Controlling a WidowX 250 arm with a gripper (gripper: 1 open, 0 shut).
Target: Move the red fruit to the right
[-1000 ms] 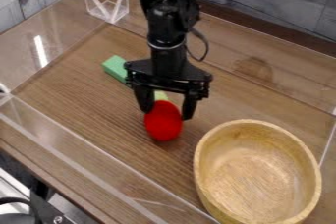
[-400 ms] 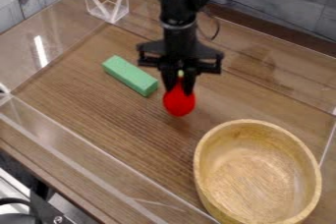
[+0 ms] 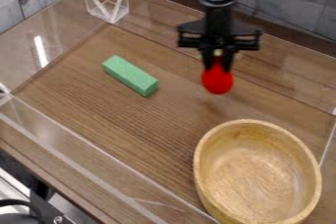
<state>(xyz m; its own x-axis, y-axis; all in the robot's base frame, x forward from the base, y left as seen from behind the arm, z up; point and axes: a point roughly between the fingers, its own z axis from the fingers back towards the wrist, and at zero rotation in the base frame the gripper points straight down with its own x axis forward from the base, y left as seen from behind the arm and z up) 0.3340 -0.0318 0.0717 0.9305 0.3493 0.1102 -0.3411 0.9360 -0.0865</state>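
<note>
The red fruit (image 3: 217, 80) is a small bright red egg shape hanging just above the wooden tabletop, right of centre. My gripper (image 3: 218, 65) points straight down over it and is shut on the red fruit's top, hiding its leafy cap. The black arm rises from the gripper out of the top of the view.
A flat green rectangular block (image 3: 132, 76) lies on the table to the left of the fruit. A large wooden bowl (image 3: 258, 173) sits at the front right. Clear plastic walls (image 3: 79, 184) ring the table, and a clear stand (image 3: 108, 4) is at the back left.
My gripper closed on the red fruit, lifted it off the table and carried it up-right across the view, away from the green block.
</note>
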